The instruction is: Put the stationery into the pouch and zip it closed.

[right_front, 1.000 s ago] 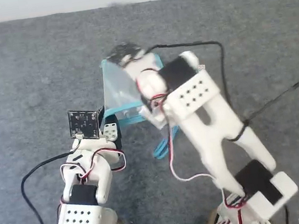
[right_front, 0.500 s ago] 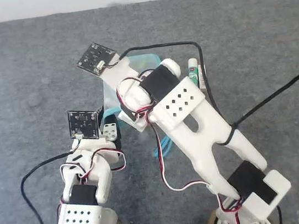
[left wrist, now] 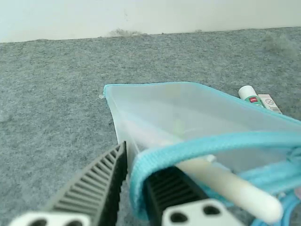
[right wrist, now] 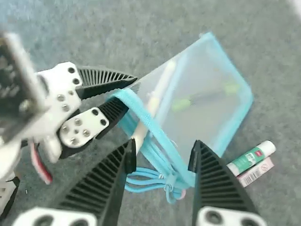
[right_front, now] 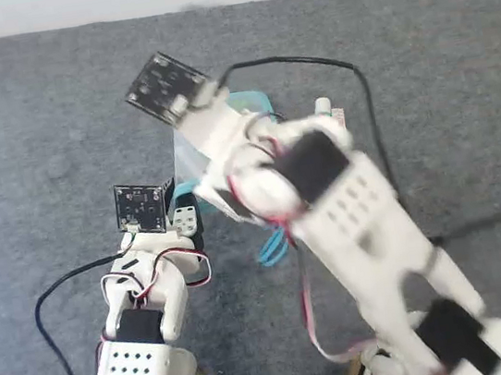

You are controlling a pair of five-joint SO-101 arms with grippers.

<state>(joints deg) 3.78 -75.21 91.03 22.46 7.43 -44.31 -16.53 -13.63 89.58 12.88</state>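
Hidden or hard to read:
- From the high view the right arm (right_front: 348, 220) is smeared and lies across most of the pouch (right_front: 192, 154). I see only the pouch's far corner and a strip of its teal edge.
- The right arm's wrist covers the pouch mouth from above.
- A green-marked item (right wrist: 203, 99) shows through the clear pouch wall. I cannot make out what it is.
- I cannot tell whether the right tool (right wrist: 163, 148) touches the pouch.

Pouch against the tools:
- The pouch lies on the grey table (right_front: 34, 106), clear-walled with a teal rim.
- The left tool (left wrist: 138, 162) sits at the pouch's mouth corner, pinching the teal rim between its ribbed fingers (left wrist: 96, 188).
- The right tool is above the pouch mouth with its fingers spread. The teal rim runs through the gap, and nothing is gripped.
- A white pen (left wrist: 221, 181) lies inside the pouch along its length, and its near end appears to poke out past the rim.
- A loose teal cord (right wrist: 150, 181) lies bunched just outside the pouch mouth.

Outside the pouch:
- A glue stick (right wrist: 247, 157) and a small flat pack (right wrist: 256, 172) lie side by side on the table. They are just beside the pouch's far long edge, apart from both tools.
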